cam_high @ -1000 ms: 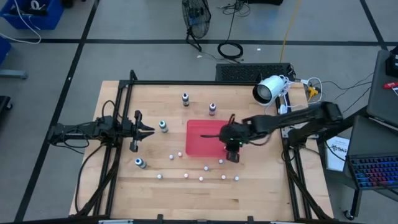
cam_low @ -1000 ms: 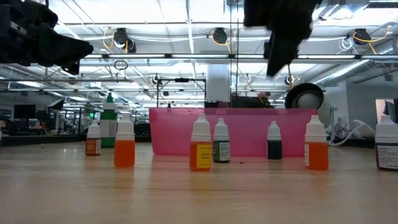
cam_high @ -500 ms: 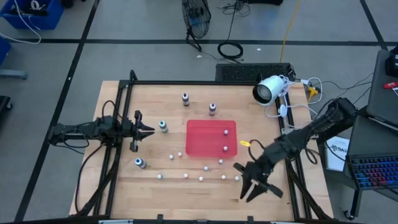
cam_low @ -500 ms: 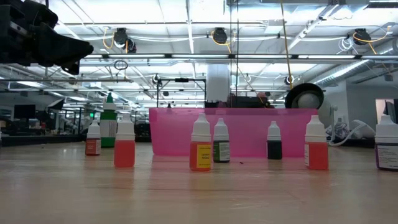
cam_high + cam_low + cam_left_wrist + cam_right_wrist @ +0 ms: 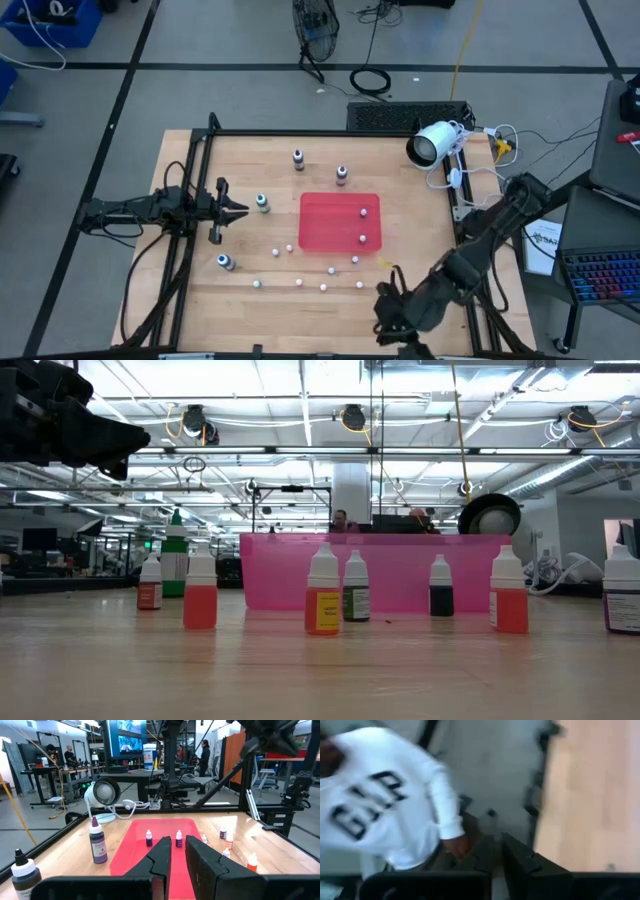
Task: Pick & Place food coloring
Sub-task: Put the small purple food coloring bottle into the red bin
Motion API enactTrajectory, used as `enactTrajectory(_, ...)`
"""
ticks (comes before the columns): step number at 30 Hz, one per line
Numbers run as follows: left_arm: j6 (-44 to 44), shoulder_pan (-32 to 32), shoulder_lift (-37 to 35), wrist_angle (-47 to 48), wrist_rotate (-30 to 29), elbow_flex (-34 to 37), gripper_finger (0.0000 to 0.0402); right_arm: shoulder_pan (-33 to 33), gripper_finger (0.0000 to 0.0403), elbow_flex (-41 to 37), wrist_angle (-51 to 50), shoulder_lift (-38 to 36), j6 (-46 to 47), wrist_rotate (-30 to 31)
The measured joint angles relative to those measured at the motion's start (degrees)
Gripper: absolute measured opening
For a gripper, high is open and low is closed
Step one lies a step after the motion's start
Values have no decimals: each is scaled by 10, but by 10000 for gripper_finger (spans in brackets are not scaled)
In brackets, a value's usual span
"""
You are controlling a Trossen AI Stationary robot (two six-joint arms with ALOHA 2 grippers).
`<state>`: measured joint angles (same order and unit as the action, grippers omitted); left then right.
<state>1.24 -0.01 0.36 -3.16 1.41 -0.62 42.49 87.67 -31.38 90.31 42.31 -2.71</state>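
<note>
right arm swung off the tabletop [image 5: 240, 320] to the front edge, right gripper [image 5: 392, 318] fingers can't tell. red tray [image 5: 325, 225] holds two food coloring bottles [image 5: 362, 226]; others remain outside. left gripper [image 5: 222, 210] fingers narrow, waiting.

A robotics lab or workshop: open hall with ceiling ducts [image 5: 345, 418], strip lights, monitors [image 5: 129, 732] on desks, framed wooden counter [image 5: 420, 215], cables on the floor.

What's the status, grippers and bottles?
Left gripper idle at the table's left. Right gripper off the front edge, empty. Two bottles in tray, rest on table. Nothing blocking.
</note>
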Motion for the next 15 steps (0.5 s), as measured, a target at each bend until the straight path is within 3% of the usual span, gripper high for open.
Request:
enactTrajectory(8, 0, 0, 0, 0, 0, 0, 61, 14, 1, 5, -141, 47, 200, 39)
enactTrajectory(11, 0, 0, 0, 0, 0, 0, 61, 16, 1, 5, -189, 77, 239, 12)
enactTrajectory(15, 0, 0, 0, 0, 0, 0, 61, 10, 1, 5, -243, 111, 248, 23)
